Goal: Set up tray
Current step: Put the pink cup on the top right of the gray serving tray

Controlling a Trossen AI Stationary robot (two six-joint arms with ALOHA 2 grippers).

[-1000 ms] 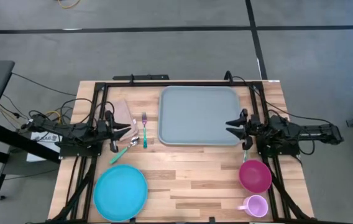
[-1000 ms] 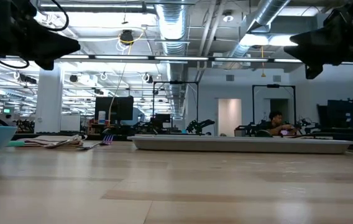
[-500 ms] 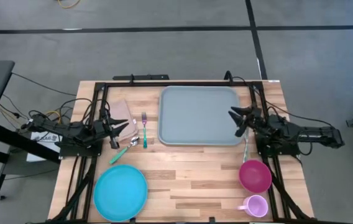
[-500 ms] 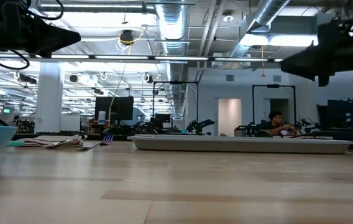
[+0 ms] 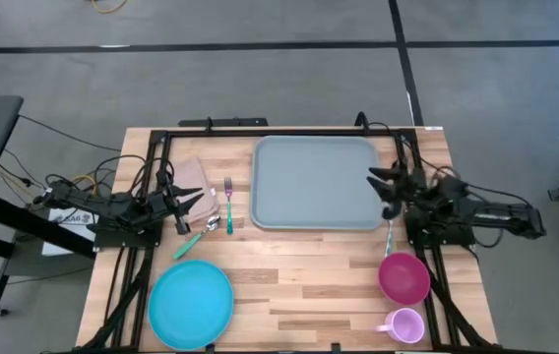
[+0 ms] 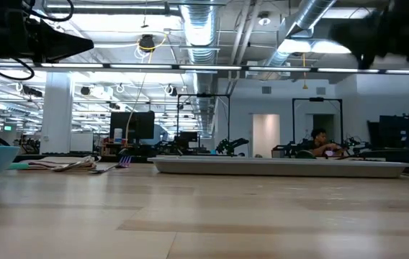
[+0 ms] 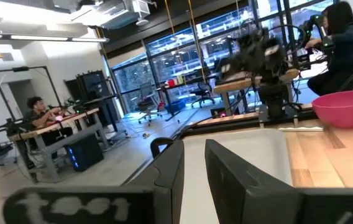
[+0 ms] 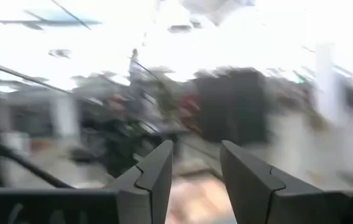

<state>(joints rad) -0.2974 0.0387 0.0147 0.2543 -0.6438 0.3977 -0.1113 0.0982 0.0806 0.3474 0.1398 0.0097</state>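
A flat grey-blue tray [image 5: 316, 183] lay bare at the table's far centre, seemingly awaiting tableware, while the right gripper [image 5: 382, 183] hung spread and empty over its right rim and the left gripper [image 5: 187, 206], empty with fingers slightly parted, hovered beside the fork [image 5: 228, 203].
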